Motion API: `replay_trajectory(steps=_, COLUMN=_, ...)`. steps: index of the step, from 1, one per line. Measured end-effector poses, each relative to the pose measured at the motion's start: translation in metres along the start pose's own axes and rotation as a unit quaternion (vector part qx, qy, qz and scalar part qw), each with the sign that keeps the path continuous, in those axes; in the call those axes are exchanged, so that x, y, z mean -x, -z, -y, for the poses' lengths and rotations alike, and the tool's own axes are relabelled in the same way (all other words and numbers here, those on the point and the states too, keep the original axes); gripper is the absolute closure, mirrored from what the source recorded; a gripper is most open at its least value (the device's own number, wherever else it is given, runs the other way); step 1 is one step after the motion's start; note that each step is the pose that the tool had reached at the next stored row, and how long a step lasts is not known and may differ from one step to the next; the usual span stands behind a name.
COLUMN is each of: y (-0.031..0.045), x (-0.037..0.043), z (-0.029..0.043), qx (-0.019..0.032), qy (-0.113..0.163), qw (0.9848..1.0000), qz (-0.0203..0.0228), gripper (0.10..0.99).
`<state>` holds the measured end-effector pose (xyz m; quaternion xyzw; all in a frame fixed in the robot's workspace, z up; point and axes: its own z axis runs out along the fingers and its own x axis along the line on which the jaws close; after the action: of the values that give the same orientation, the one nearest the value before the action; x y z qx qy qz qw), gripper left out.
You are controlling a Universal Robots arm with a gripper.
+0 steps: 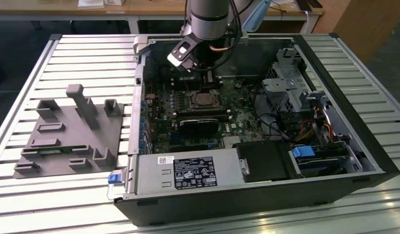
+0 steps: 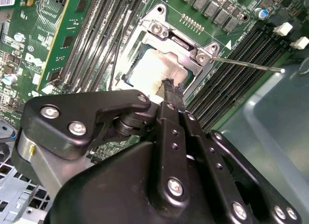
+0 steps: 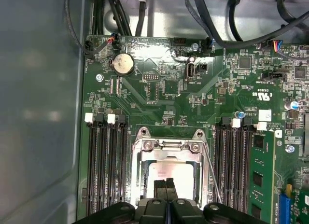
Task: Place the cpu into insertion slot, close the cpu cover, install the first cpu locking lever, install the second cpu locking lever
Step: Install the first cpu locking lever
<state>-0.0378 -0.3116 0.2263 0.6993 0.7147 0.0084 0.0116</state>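
Cpu (image 3: 170, 172) lies seated in the insertion slot (image 3: 144, 180) on the green motherboard (image 3: 159, 96), its dull silver top showing through the window of the cpu cover (image 3: 169, 147), which lies down over it as a bright metal frame. In the second wrist view the same chip (image 2: 152, 72) and frame (image 2: 174, 38) appear, and one thin locking lever (image 2: 246, 64) stands out loose from a corner of the frame, reaching over the long black memory slots (image 2: 231, 89). The gripper (image 3: 166, 184) hangs just over the near edge of the chip with its jaws pressed together and nothing between them; whether the tips touch the metal cannot be told. In the exterior view the gripper (image 1: 210, 82) sits at 12 o'clock from the socket, close above it, inside the open computer case (image 1: 375, 163). A long black block (image 1: 200, 126) lies at 6 o'clock from the chip, and the grey power supply (image 1: 187, 173) is further along at 6 o'clock. A grey fixture plate (image 1: 67, 131) rests on the slatted table (image 1: 30, 204) at 9 o'clock from the case, close beside it.
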Motion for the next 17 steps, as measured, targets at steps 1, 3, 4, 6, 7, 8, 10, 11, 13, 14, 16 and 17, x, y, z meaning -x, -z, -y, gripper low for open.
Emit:
replay_trajectory(steps=1, y=0.0014, x=0.0000, z=0.0000, qx=0.0000, qy=0.000, qw=1.0000, qz=0.0000, gripper=0.980)
replay_trajectory(steps=3, y=0.0052, x=0.0000, z=-0.0001, qx=0.0000, qy=0.000, qw=1.0000, qz=0.0000, gripper=0.980)
replay_trajectory(steps=4, y=0.0072, x=0.0000, z=-0.0002, qx=0.0000, qy=0.000, qw=1.0000, qz=0.0000, gripper=0.980)
replay_trajectory(steps=6, y=0.0116, x=0.0000, z=-0.0003, qx=0.0000, qy=0.000, qw=1.0000, qz=-0.0001, gripper=0.980)
replay_trajectory(steps=7, y=0.0139, x=0.0001, z=-0.0004, qx=-0.0001, qy=0.000, qw=1.0000, qz=0.0000, gripper=0.980)
replay_trajectory(steps=8, y=0.0165, x=0.0001, z=-0.0005, qx=0.0000, qy=0.000, qw=1.0000, qz=-0.0001, gripper=0.980)
replay_trajectory(steps=10, y=0.0224, x=0.0001, z=-0.0006, qx=-0.0001, qy=0.000, qw=1.0000, qz=0.0000, gripper=0.980)
replay_trajectory(steps=11, y=0.0259, x=0.0001, z=-0.0007, qx=0.0000, qy=0.000, qw=1.0000, qz=-0.0001, gripper=0.980)
replay_trajectory(steps=13, y=0.0342, x=0.0001, z=-0.0010, qx=0.0000, qy=0.000, qw=1.0000, qz=0.0000, gripper=0.980)
replay_trajectory(steps=14, y=0.0384, x=0.0002, z=-0.0011, qx=-0.0001, qy=0.000, qw=1.0000, qz=0.0000, gripper=0.980)
replay_trajectory(steps=16, y=0.0420, x=0.0002, z=-0.0012, qx=0.0000, qy=0.000, qw=1.0000, qz=-0.0001, gripper=0.980)
replay_trajectory(steps=17, y=0.0420, x=0.0002, z=-0.0012, qx=0.0000, qy=0.001, qw=1.0000, qz=-0.0001, gripper=0.980)
